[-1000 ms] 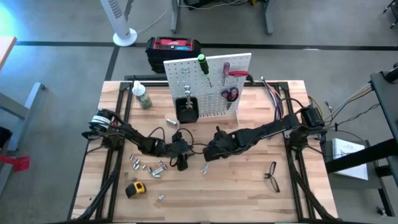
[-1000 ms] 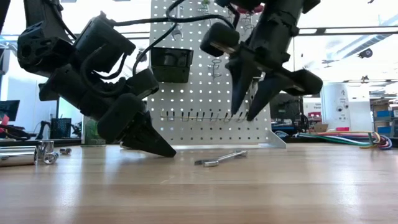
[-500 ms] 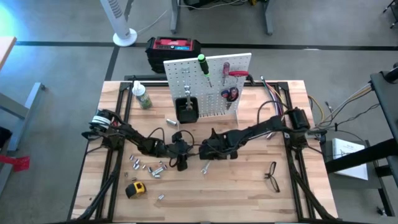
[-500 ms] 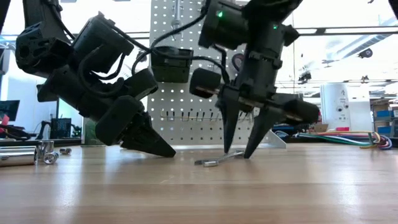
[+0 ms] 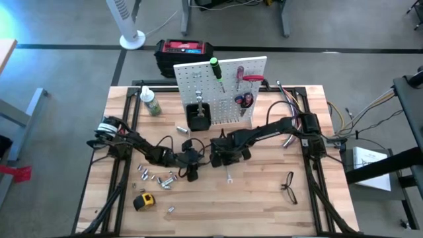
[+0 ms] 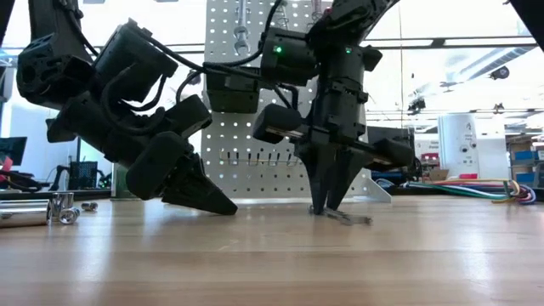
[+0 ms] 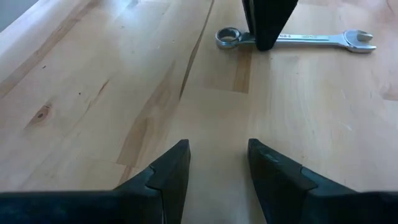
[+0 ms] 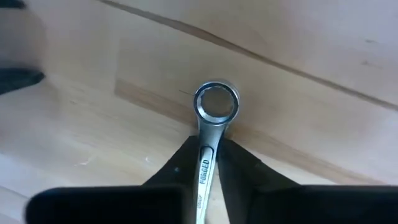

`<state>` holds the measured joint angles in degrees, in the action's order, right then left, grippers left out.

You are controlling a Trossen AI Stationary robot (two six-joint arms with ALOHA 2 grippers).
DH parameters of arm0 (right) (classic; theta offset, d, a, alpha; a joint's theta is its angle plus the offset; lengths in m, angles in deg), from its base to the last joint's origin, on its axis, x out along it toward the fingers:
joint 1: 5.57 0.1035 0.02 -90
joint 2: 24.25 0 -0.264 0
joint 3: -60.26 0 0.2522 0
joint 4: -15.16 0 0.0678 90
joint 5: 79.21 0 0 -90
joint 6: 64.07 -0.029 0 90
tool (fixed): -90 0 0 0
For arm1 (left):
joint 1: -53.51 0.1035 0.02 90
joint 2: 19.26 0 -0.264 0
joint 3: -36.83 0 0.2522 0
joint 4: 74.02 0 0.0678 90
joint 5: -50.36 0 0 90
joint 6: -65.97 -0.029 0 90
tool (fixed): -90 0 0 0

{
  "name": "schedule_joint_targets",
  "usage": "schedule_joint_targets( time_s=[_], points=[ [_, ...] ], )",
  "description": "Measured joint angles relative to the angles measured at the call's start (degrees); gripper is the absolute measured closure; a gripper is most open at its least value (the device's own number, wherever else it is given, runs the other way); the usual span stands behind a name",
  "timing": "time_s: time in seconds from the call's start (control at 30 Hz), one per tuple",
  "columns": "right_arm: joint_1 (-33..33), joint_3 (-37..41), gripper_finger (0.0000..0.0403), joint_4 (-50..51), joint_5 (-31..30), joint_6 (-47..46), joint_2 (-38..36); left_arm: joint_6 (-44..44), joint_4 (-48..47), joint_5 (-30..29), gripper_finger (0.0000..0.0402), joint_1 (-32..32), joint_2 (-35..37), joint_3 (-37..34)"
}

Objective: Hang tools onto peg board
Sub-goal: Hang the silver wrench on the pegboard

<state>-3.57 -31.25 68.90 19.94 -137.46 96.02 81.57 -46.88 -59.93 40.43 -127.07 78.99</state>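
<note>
the right gripper [image 8: 208, 163] points down at the table [image 5: 264, 198], its fingers pinching the shank of a silver wrench [image 8: 210, 134] that lies flat on the wood; the ring end sticks out just past the fingertips. the peg board [image 5: 221, 89] stands upright behind this gripper. the left gripper [image 7: 217, 163] rests low just beside it, fingers spread with nothing between them, the same wrench lying ahead of its tips.
</note>
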Motion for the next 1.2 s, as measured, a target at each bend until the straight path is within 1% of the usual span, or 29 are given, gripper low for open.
schedule_joint_targets(
  time_s=[0.07, 0.13, 0.33, 0.37, 0.53, 0.67, 0.8, 0.9, 1.03, 1.1, 1.2],
  points=[
    [-0.02, -0.22, 0.0384, 0.32, -0.22, 2.25, 0.28, -0.01, 0.31, -0.02, 0.0246, 0.0, -0.04, -0.07],
    [0.14, -0.38, 0.0394, 0.5, -0.43, 5.14, 0.59, -0.02, 0.33, -0.04, 0.0246, 0.0, -0.04, -0.07],
    [0.76, -0.43, 0.0398, 0.55, -2.6, 9.1, 0.03, -0.11, 0.35, -0.1, 0.0246, 0.0, -0.02, -0.09],
    [1.02, -0.71, 0.0399, 0.97, -3.43, 9.74, -0.58, -0.11, 0.37, -0.11, 0.0246, 0.0, -0.02, -0.11],
    [3.35, -2.55, 0.0401, 3.59, -12.03, 10.41, -4.29, -0.1, 0.66, -0.1, 0.0246, 0.0, -0.02, -0.33],
    [5.8, -5.27, 0.04, 7.08, -15.32, 10.06, -8.95, -0.17, 1.57, 0.15, 0.0246, 0.0, -0.02, -0.44],
    [7.57, -6.04, 0.04, 8.2, -19.43, 9.4, -11.39, -1.49, 5.46, 1.81, 0.0246, 0.06, -0.16, -0.71],
    [8.64, -6.85, 0.0401, 8.06, -21.92, 9.21, -12.38, -2.71, 10.94, 5.54, 0.0246, -0.06, -0.37, -1.07],
    [10.33, -7.73, 0.0401, 5.6, -26.07, 10.72, -12.58, -3.86, 24.02, 11.44, 0.0246, -0.1, -0.22, -2.46],
    [11.16, -7.73, 0.0402, 1.67, -28.05, 12.1, -12.55, -4.16, 30.52, 14.03, 0.0246, -0.09, -0.22, -4.02],
    [12.75, -7.49, 0.0402, -7.2, -30.67, 17.4, -12.55, -4.19, 39.58, 14.76, 0.0246, 0.06, -0.15, -7.29]
  ],
)
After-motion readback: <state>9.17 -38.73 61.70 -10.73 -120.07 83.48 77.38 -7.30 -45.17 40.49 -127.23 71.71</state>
